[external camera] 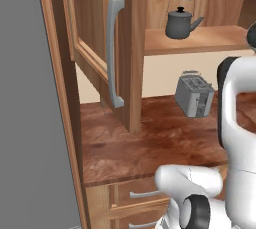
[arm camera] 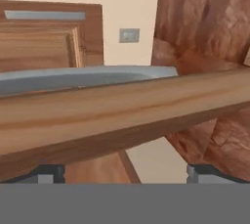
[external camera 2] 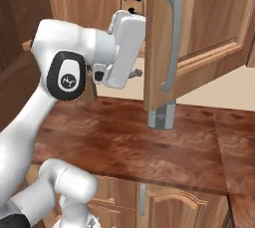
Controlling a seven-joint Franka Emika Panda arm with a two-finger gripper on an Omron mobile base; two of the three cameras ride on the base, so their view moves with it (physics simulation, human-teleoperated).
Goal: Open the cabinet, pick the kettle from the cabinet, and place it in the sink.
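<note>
The cabinet (external camera: 131,63) stands open, its left door (external camera: 90,33) and right door (external camera 2: 199,28) both swung out. On the wooden shelf (external camera: 220,40) sits the dark grey kettle (external camera: 181,20), upright with its spout to the right; its black handle (external camera 2: 132,0) peeks over my hand. My gripper (arm camera: 126,173) is open beside the right door's free edge. That edge (arm camera: 122,120) and its grey bar handle (arm camera: 73,78) cross the hand view just beyond the fingertips (arm camera: 49,171), which hold nothing. The sink is out of view.
A silver toaster (external camera: 194,95) stands on the reddish-brown counter (external camera: 150,148) under the shelf, partly hidden by the right door (external camera 2: 162,117). A grey wall panel (external camera: 25,123) runs along the left. Base cabinets with drawers (external camera 2: 169,207) sit below.
</note>
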